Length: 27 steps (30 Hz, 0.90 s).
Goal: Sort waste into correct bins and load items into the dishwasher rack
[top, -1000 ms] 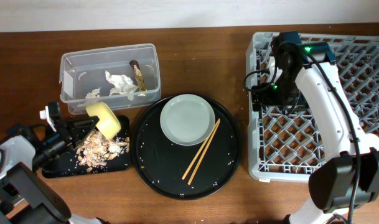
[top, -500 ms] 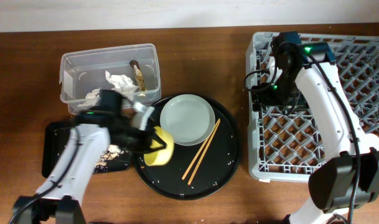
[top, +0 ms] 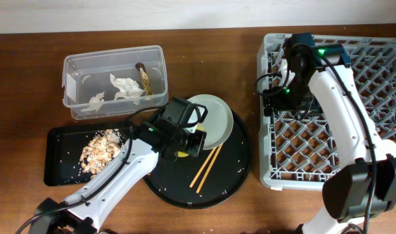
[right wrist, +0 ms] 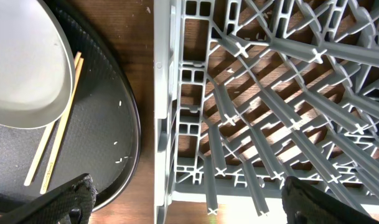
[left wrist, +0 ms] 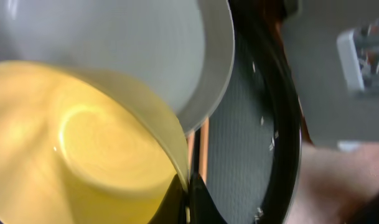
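Observation:
My left gripper (top: 186,144) is shut on the rim of the small yellow bowl (left wrist: 71,143) and holds it over the round black tray, against the pale plate (top: 217,117). The plate also shows in the left wrist view (left wrist: 114,50). The wooden chopsticks (top: 208,164) lie on the round tray beside the plate. My right gripper (right wrist: 195,208) is open and empty above the left edge of the grey dishwasher rack (top: 373,84). Tissues (top: 126,88) and the wrapper stick (top: 145,78) lie in the clear tub (top: 71,68). Food scraps (top: 99,151) lie in the shallow black tray (top: 58,162). The cups do not show.
The large round black tray (top: 233,172) sits in the middle between the bins and the rack. My left arm reaches across it from the front left. My right arm stretches over the rack from the front right. Bare wooden table lies between the round tray and the rack.
My left arm has swung right from the shallow black tray to the round tray, carrying the yellow bowl. The plate has shifted right. My right arm has not moved.

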Motion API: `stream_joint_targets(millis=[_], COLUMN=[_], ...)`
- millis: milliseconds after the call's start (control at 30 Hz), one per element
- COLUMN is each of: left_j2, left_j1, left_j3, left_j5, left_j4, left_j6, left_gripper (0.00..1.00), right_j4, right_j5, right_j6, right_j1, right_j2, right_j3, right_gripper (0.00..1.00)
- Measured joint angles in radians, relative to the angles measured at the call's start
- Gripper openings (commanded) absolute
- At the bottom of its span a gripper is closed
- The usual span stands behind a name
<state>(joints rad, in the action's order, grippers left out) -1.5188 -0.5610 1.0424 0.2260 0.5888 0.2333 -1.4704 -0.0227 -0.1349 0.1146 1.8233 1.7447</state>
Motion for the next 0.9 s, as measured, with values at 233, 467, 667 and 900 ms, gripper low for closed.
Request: stream_joint_targets(millis=[233, 467, 667, 900], left_j2=[-0.010, -0.158, -0.200, -0.093], left_j1=[0.000, 0.000, -0.008, 0.055], left_j3=[0.026, 0.035, 0.036, 0.035], left_j5=[-0.052, -0.047, -0.024, -0.013], left_j4=[-0.215, -0.295, -0.324, -0.162], left_j6=[0.004, 0.027, 0.038, 0.048], left_gripper=[0.00, 0.01, 0.40, 0.59], right_j4=[0.000, 0.000, 0.000, 0.059], right_j5=[0.000, 0.000, 0.000, -0.056], right_j6=[0.000, 0.000, 0.000, 0.008], right_j1=[0.000, 0.000, 0.000, 0.000], right_j2=[0.000, 0.000, 0.000, 0.000], right_j3=[0.000, 0.000, 0.000, 0.000], right_gripper=[0.97, 0.97, 0.98, 0.98])
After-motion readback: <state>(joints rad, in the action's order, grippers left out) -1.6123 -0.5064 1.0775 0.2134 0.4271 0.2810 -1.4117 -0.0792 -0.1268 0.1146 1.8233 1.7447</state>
